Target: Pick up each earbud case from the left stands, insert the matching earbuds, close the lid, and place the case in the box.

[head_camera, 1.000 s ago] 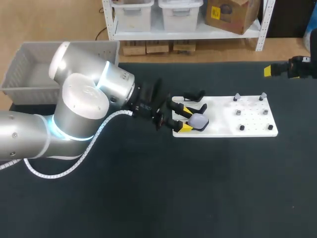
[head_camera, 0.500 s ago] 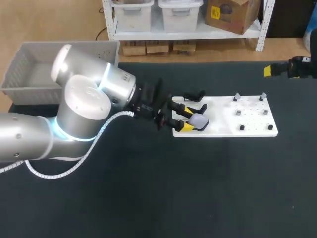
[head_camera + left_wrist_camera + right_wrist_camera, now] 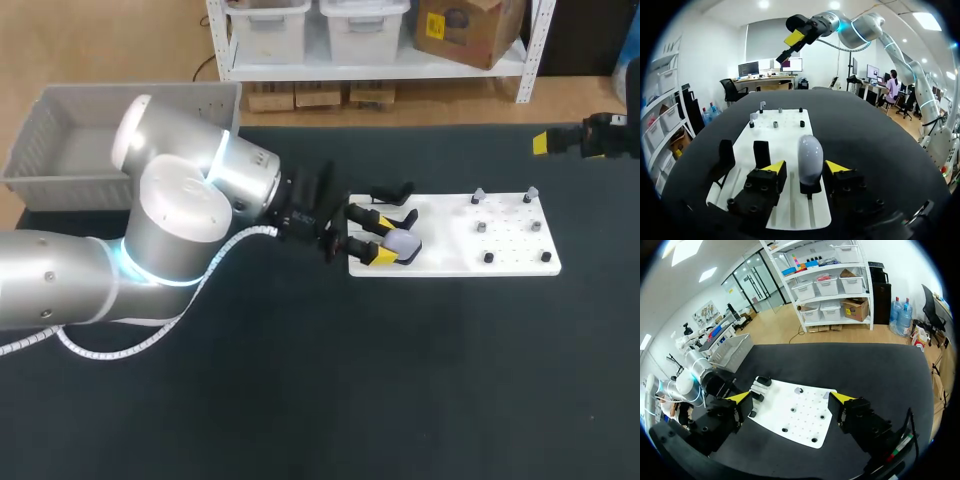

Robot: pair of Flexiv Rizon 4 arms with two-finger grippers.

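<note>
A pale lilac earbud case (image 3: 403, 243) stands upright on a black stand at the left end of the white board (image 3: 500, 225). My left gripper (image 3: 383, 240) straddles it. In the left wrist view the case (image 3: 810, 155) is between the yellow tips of the left gripper (image 3: 806, 167). One finger is close against it, and a narrow gap shows at the other, but the gripper has closed on it. My right gripper (image 3: 540, 142) hangs at the table's far right edge, high above the board, open and empty (image 3: 790, 397). Small earbuds (image 3: 478, 195) sit on pegs at the board's right end.
An empty black stand (image 3: 390, 192) lies just behind the gripped one, seen beside my left fingers (image 3: 761, 152). Several dark pegs (image 3: 488, 257) dot the board. The grey box (image 3: 60, 150) sits at the table's far left corner.
My left arm has edged slightly right toward the case, and its fingers have narrowed a little around it. The right arm has not moved.
</note>
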